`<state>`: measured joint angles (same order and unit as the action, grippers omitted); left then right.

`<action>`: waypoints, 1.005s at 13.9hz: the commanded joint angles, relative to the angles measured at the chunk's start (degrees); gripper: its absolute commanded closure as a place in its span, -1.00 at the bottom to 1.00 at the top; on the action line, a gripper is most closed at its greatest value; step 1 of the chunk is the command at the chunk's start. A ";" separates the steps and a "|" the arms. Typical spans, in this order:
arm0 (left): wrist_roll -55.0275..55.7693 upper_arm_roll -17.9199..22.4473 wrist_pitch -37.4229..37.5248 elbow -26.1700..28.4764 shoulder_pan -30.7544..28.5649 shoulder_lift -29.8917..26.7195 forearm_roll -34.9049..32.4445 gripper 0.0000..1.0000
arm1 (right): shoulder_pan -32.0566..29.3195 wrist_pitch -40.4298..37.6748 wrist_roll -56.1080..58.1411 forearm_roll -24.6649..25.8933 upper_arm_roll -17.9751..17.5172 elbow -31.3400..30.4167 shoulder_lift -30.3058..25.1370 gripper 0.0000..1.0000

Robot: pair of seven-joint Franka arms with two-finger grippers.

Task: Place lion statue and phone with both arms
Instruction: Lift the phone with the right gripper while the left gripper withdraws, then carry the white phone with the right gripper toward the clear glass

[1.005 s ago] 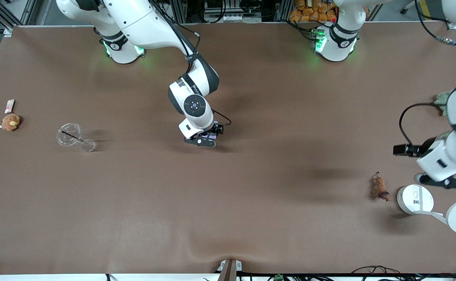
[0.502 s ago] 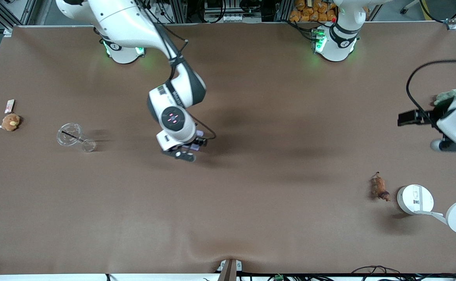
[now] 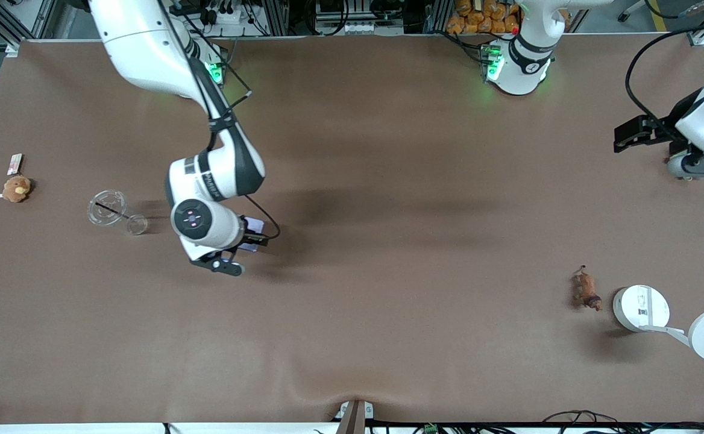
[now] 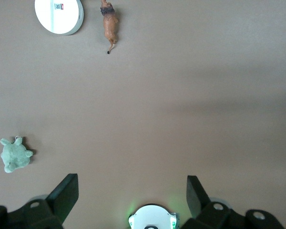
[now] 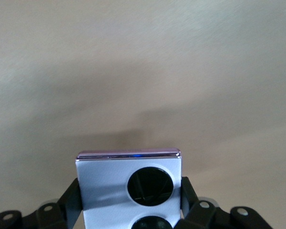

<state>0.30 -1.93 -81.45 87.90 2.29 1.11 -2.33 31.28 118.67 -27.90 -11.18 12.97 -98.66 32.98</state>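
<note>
The lion statue [image 3: 586,289], small and brown, lies on the table near the left arm's end, beside a white disc. It also shows in the left wrist view [image 4: 109,23]. My left gripper [image 3: 698,169] is open and empty, up in the air well away from the lion; its fingers [image 4: 66,188] stand wide apart. My right gripper [image 3: 248,240] is shut on the pale lavender phone [image 3: 255,226] and holds it above the table's middle, toward the right arm's end. In the right wrist view the phone [image 5: 109,181] sits between the fingers [image 5: 187,190], with its black camera circles showing.
A white two-disc object [image 3: 641,307] lies beside the lion. A green plush toy [image 4: 14,155] lies under the left arm. A clear glass item [image 3: 111,211], an orange-brown plush [image 3: 16,188] and a small card [image 3: 14,163] lie at the right arm's end.
My right arm has carried the phone toward the right arm's end of the table. My left arm has drawn back from the lion toward its base. The lion has not moved.
</note>
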 commanded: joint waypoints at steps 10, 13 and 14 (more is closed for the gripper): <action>0.23 -0.09 1.82 -0.01 -0.26 -6.12 1.37 -1.00 | -11.24 2.33 24.20 0.28 1.97 -9.61 -3.97 1.00; 0.93 0.09 1.82 -0.10 -0.26 -5.77 1.37 -1.00 | -14.83 7.88 30.50 0.02 1.97 -15.15 -4.94 1.00; 1.19 0.09 1.47 -0.27 -0.18 -5.77 1.11 -1.00 | -15.54 7.89 31.41 -0.16 1.97 -15.42 -5.29 1.00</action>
<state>0.47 -1.95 -79.63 87.44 2.24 -4.18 -2.20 18.22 125.03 0.00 -11.17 15.70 -109.64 31.41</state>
